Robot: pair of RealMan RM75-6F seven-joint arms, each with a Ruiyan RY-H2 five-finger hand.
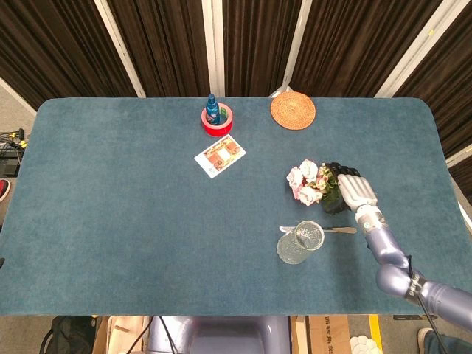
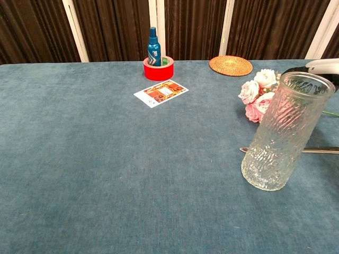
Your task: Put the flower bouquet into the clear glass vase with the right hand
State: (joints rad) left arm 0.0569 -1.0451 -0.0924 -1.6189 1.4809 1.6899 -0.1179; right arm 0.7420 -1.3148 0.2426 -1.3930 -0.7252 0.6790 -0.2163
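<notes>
The bouquet (image 1: 308, 183) of pink and white roses lies flat on the blue table right of centre, its green stems pointing right. My right hand (image 1: 352, 190) hovers over those stems with its dark fingers spread toward the blooms; I cannot see it gripping anything. The clear ribbed glass vase (image 1: 299, 243) stands upright and empty just in front of the bouquet. In the chest view the vase (image 2: 280, 132) fills the right side, the bouquet (image 2: 255, 95) shows behind it, and the right hand (image 2: 318, 67) peeks over the rim. My left hand is out of sight.
A metal knife (image 1: 339, 230) lies flat between vase and hand. At the back are a woven coaster (image 1: 293, 110), a red tape roll (image 1: 217, 119) with a blue bottle (image 1: 212, 108) in it, and a printed card (image 1: 220, 155).
</notes>
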